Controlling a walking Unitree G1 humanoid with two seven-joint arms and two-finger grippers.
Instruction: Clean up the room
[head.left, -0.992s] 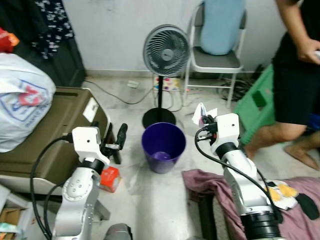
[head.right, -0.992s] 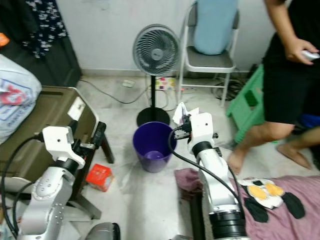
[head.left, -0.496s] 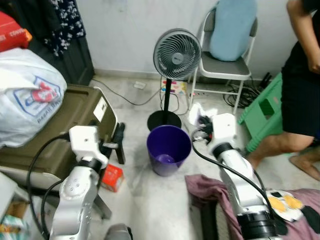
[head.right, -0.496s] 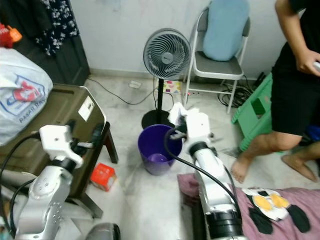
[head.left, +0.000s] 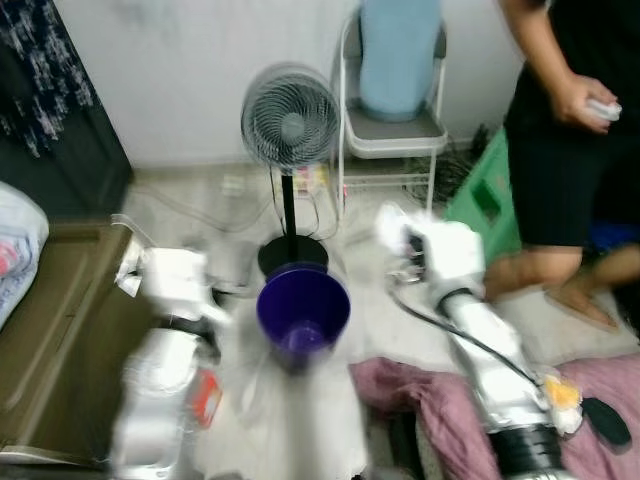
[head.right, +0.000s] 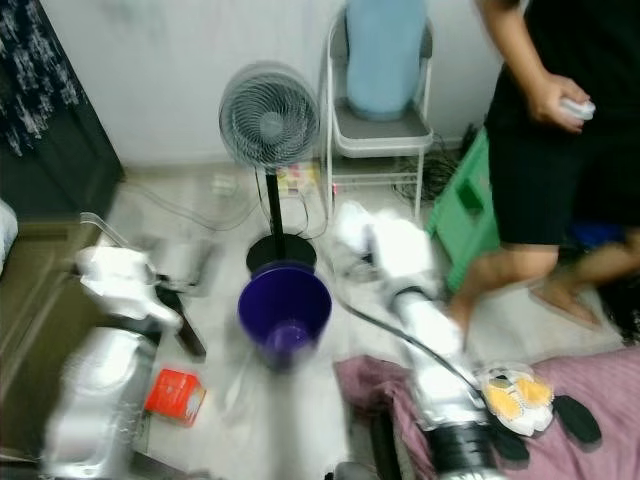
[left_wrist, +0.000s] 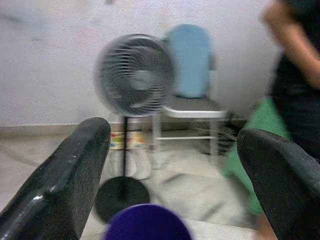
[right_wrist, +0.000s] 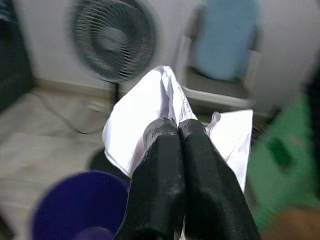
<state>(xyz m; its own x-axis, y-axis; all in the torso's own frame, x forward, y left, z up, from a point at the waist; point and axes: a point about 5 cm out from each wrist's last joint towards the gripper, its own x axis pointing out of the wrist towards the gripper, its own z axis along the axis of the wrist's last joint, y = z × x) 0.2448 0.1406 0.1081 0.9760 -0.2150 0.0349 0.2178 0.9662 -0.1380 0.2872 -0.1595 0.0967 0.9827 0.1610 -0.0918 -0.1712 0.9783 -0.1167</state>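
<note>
Camera has swung and blurred since the earlier frame; right tool (right_wrist: 172, 131) pinches white paper (right_wrist: 150, 107) beside purple bin (head.left: 302, 310) on tiled floor (head.right: 300, 420); left tool (left_wrist: 172, 165) spread; fan (head.left: 290, 122), chair (head.left: 392, 120), person (head.left: 570, 120) behind.

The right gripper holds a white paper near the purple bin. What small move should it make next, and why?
Probably move the right gripper a little toward the robot's left, until it is above the purple bin. Its fingers are shut on the white paper, and in the head views the gripper seems to be beside the bin's rim, not over the opening. The pictures are blurred, so releasing should wait.
</note>
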